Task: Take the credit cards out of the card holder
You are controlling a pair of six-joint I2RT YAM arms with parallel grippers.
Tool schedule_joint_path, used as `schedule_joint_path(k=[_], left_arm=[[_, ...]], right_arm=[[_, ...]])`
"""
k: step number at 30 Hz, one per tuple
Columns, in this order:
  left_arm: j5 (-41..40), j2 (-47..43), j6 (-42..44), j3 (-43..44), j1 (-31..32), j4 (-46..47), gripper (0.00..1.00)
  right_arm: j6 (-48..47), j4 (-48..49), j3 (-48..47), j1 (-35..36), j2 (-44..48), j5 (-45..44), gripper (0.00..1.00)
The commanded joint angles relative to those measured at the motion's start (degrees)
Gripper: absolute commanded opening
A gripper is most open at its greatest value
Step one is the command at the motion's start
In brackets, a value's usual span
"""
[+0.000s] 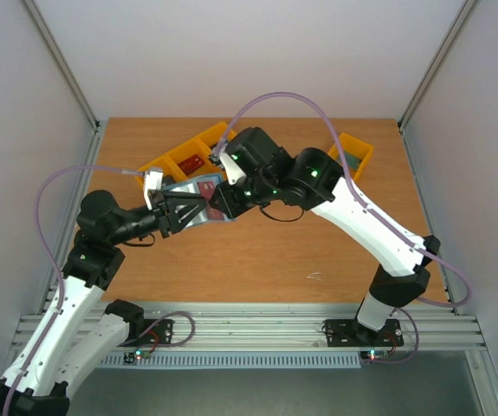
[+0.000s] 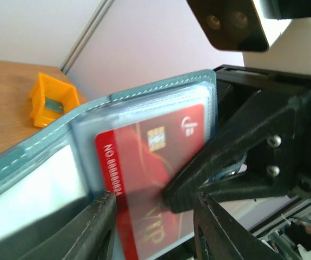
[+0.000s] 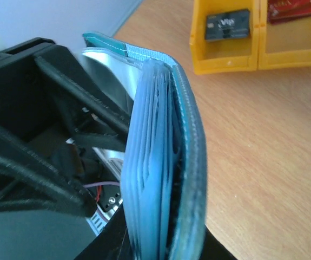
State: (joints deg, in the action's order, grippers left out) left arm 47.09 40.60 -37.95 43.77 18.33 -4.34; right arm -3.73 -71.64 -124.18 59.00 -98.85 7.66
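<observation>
The blue-teal card holder (image 1: pixel 198 192) (image 2: pixel 144 95) (image 3: pixel 187 135) is held open above the table between both arms. My right gripper (image 3: pixel 160 249) (image 1: pixel 223 195) is shut on one half of it, seen edge-on with its light blue pockets. Its black fingers (image 2: pixel 225 157) clamp the holder's edge in the left wrist view. A red credit card (image 2: pixel 144 162) sits in a clear pocket. My left gripper (image 2: pixel 155 227) (image 1: pixel 172 208) has its jaws apart on either side of that card's lower end; I see no squeeze. A dark card (image 3: pixel 228 24) and a red card (image 3: pixel 298 8) (image 1: pixel 194 163) lie in bins.
A row of orange bins (image 1: pixel 188 156) (image 3: pixel 225 49) stands at the back of the wooden table (image 1: pixel 257 260). A single orange bin (image 1: pixel 352 154) (image 2: pixel 52 100) sits at the back right. Grey walls close in both sides.
</observation>
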Motion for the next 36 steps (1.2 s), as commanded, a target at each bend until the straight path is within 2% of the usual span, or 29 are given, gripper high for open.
schedule_joint_path(k=[1, 10, 17, 21, 26, 28, 32, 35, 36], left_arm=[[3.71, 0.23, 3.99, 1.43, -0.22, 2.91, 0.41], [5.89, 0.3, 3.79, 2.59, -0.19, 3.72, 0.39], [8.72, 1.38, 1.72, 2.98, 0.25, 8.59, 0.39], [12.52, 2.1, 0.08, 2.95, 1.46, 16.4, 0.37], [15.06, 3.85, -4.55, 3.77, 2.99, 26.87, 0.26], [15.24, 4.11, -4.51, 4.2, 3.19, 27.85, 0.15], [15.87, 4.66, -5.05, 4.38, 3.48, 29.71, 0.13], [16.07, 4.59, -4.74, 4.61, 3.56, 29.52, 0.01], [16.1, 4.58, -4.68, 4.58, 3.56, 29.49, 0.0]], right_arm=[[-4.4, 9.01, 2.04, -0.26, 5.22, 8.22, 0.01], [-8.97, 13.93, 7.17, -0.46, 9.42, 16.26, 0.01], [-12.4, 17.36, 8.61, -0.47, 9.93, 26.35, 0.01], [-13.72, 18.0, 8.91, -0.47, 9.79, 24.44, 0.01], [-14.66, 19.22, 9.63, -0.47, 7.8, 21.63, 0.01], [-15.67, 21.2, 11.41, -0.65, 7.96, 20.23, 0.01], [-13.98, 25.46, 13.92, -2.93, 7.69, 20.96, 0.01], [-13.79, 25.49, 13.86, -3.27, 6.84, 19.93, 0.01], [-13.6, 25.28, 13.84, -3.41, 6.67, 19.56, 0.01]])
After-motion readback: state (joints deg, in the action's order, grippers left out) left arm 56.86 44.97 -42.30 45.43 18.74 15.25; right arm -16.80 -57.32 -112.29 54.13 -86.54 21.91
